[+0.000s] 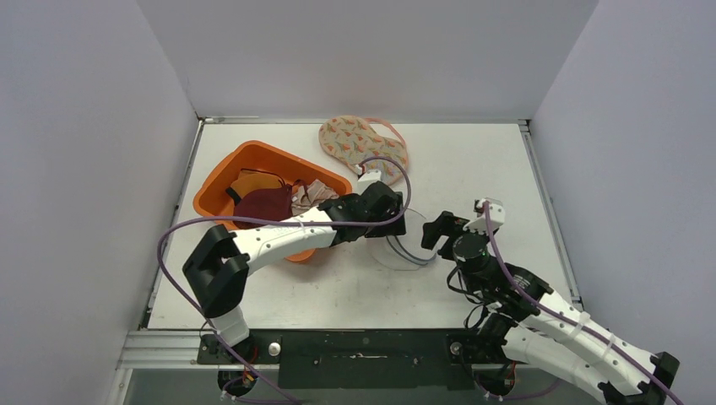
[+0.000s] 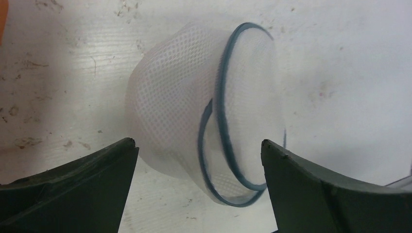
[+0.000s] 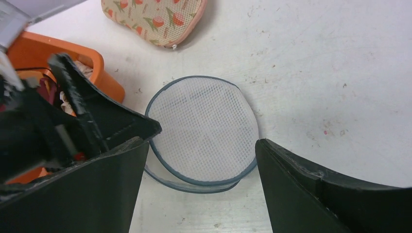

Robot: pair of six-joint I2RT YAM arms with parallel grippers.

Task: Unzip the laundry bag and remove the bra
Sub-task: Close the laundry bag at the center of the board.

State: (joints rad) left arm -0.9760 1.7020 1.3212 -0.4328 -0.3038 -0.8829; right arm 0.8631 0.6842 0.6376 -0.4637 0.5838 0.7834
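The laundry bag (image 1: 404, 246) is a round white mesh pouch with a blue-grey rim, lying on the table's middle. It also shows in the left wrist view (image 2: 184, 111) and the right wrist view (image 3: 204, 128); its two rims stand slightly apart and nothing shows inside. The bra (image 1: 363, 145), beige with a floral print and pink edging, lies on the table behind the bag, also in the right wrist view (image 3: 155, 17). My left gripper (image 1: 390, 221) (image 2: 197, 143) is open just left of the bag. My right gripper (image 1: 435, 229) (image 3: 201, 141) is open just right of it.
An orange basket (image 1: 221, 181) holding dark red and other garments stands at the left, under the left arm; its corner shows in the right wrist view (image 3: 97, 63). White walls enclose the table on three sides.
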